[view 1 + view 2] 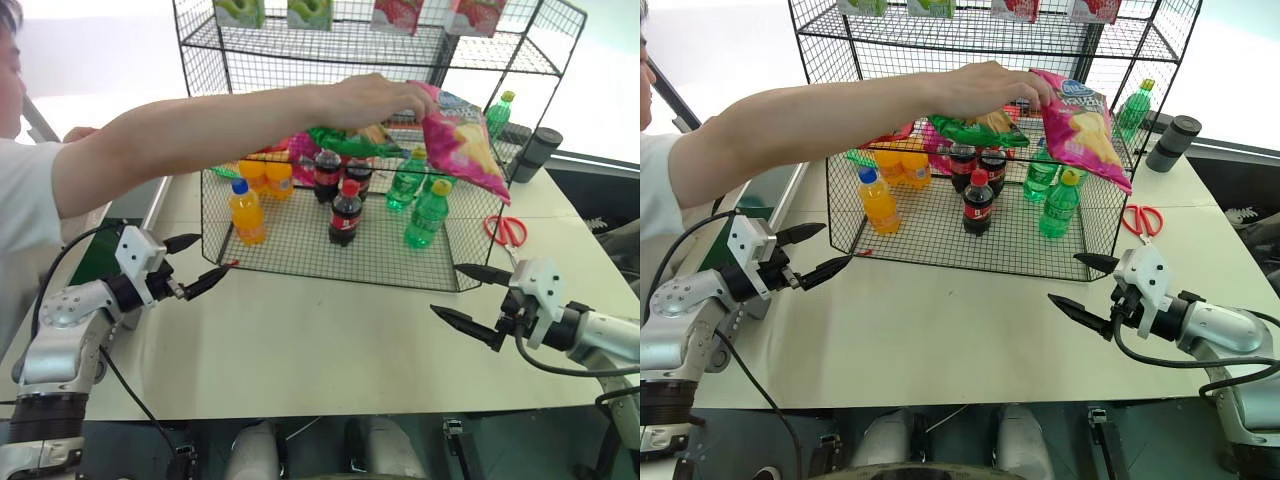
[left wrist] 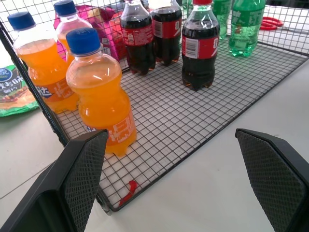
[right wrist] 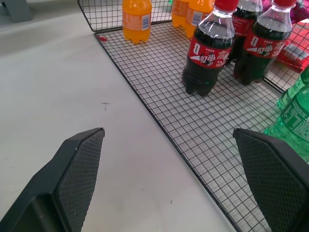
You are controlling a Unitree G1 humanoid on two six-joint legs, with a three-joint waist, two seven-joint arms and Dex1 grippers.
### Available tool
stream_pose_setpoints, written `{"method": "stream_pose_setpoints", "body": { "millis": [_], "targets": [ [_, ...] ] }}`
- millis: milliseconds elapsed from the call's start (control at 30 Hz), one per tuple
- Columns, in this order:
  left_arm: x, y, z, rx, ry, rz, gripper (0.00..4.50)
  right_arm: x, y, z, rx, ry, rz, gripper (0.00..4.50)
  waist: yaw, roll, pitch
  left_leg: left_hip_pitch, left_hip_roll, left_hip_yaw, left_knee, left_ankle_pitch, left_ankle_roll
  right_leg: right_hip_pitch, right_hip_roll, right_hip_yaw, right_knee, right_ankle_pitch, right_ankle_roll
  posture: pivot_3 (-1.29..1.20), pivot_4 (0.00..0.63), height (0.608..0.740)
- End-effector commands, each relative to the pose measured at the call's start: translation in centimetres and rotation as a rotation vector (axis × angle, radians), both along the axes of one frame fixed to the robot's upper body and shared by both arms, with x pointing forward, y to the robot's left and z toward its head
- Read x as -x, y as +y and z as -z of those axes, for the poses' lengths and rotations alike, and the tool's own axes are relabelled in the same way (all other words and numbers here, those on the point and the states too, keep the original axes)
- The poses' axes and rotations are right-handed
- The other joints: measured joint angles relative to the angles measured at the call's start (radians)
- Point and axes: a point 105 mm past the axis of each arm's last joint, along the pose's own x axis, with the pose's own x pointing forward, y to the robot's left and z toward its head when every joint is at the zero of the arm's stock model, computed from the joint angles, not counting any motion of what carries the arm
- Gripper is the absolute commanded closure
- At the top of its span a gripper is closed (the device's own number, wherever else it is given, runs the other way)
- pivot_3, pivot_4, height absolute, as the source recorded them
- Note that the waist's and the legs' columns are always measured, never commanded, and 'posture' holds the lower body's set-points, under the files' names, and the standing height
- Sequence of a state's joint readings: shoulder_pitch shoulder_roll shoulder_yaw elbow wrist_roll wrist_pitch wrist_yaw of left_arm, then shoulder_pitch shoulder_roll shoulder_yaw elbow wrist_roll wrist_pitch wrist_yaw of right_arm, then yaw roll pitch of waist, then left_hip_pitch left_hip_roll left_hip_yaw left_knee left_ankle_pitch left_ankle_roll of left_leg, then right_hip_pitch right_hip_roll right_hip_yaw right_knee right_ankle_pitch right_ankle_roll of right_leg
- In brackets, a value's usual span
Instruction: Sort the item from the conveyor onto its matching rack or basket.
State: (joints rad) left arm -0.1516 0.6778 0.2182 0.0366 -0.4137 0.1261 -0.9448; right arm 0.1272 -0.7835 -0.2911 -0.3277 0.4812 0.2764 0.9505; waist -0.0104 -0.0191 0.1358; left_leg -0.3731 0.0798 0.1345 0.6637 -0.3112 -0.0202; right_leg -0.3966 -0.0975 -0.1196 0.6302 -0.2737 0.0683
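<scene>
The two head views look forward and down over the desk [image 1: 330,350] toward the rack [image 1: 370,150] at 12 o'clock. Each wrist view looks close along its pincer at the rack's bottom tier, which both share.

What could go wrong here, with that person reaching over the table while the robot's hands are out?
The person's arm stretches above the open left hand, so a sudden lift could strike it. The pink crisp bag hangs from the person's hand by the rack; dropped, it could topple the green bottles. The open right hand sits near the red scissors.
</scene>
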Motion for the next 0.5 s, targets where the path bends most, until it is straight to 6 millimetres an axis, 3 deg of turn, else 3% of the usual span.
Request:
{"method": "stream_pose_setpoints", "body": {
  "millis": [33, 500],
  "targets": [
    [0.01, -0.11, -1.02, 0.006, -0.054, -0.005, 0.00, -0.37, -0.11, -0.98, 0.013, -0.051, -0.008, 0.06, 0.000, 0.000, 0.000, 0.000, 0.000, 0.000, 0.000, 0.000, 0.000, 0.000, 0.000, 0.000, 0.000, 0.000, 0.000, 0.00, 0.150, 0.726],
    [-0.81, -0.83, -0.84, -0.004, -0.058, 0.026, 0.00, -0.41, 0.21, -0.74, 0.030, -0.070, -0.015, 0.06, 0.000, 0.000, 0.000, 0.000, 0.000, 0.000, 0.000, 0.000, 0.000, 0.000, 0.000, 0.000, 0.000, 0.000, 0.000, 0.00, 0.150, 0.726]
  ]
}}
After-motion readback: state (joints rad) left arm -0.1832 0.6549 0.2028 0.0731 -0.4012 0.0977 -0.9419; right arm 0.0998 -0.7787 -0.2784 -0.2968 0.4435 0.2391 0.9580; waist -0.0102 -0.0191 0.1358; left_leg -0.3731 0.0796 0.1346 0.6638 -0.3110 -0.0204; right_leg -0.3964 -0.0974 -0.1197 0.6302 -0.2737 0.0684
